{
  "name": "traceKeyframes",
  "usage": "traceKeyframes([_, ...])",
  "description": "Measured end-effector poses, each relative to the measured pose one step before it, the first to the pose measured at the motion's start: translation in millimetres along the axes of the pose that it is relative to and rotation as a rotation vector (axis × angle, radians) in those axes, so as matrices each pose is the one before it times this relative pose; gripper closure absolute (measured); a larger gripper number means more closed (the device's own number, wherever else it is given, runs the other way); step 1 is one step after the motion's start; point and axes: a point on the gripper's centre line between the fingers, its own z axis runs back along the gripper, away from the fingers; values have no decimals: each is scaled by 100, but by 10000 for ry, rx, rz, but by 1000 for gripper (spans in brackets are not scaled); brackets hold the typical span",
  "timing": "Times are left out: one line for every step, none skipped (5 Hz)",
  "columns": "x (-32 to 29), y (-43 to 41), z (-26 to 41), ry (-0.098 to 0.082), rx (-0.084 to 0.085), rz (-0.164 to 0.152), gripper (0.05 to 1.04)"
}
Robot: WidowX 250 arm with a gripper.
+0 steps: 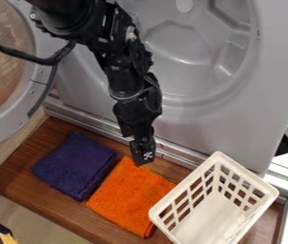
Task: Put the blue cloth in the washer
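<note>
My gripper (142, 151) hangs down in the middle of the view, over the top edge of the orange cloth and to the right of the blue cloth. Folded into a rough square, the dark blue cloth (77, 164) lies on the brown wooden board, apart from the gripper. Behind the arm is the washer (178, 43), a grey opening with a moulded hollow; the arm covers part of its left side.
An orange cloth (130, 195) lies right beside the blue one. The white slotted basket (194, 228) stands at the lower right on the wooden board (19, 176). At the upper left the round washer door (35, 90) stands open. A metal rail runs behind the board.
</note>
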Motion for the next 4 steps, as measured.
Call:
traceKeyframes([-254,-248,-538,146,-176,22,83])
traceKeyframes([-1381,1201,-372,-25,-96,324,83])
traceKeyframes([-1087,876,-101,357,411,338,83])
traceKeyframes([-1952,1471,-983,296,220,715,83])
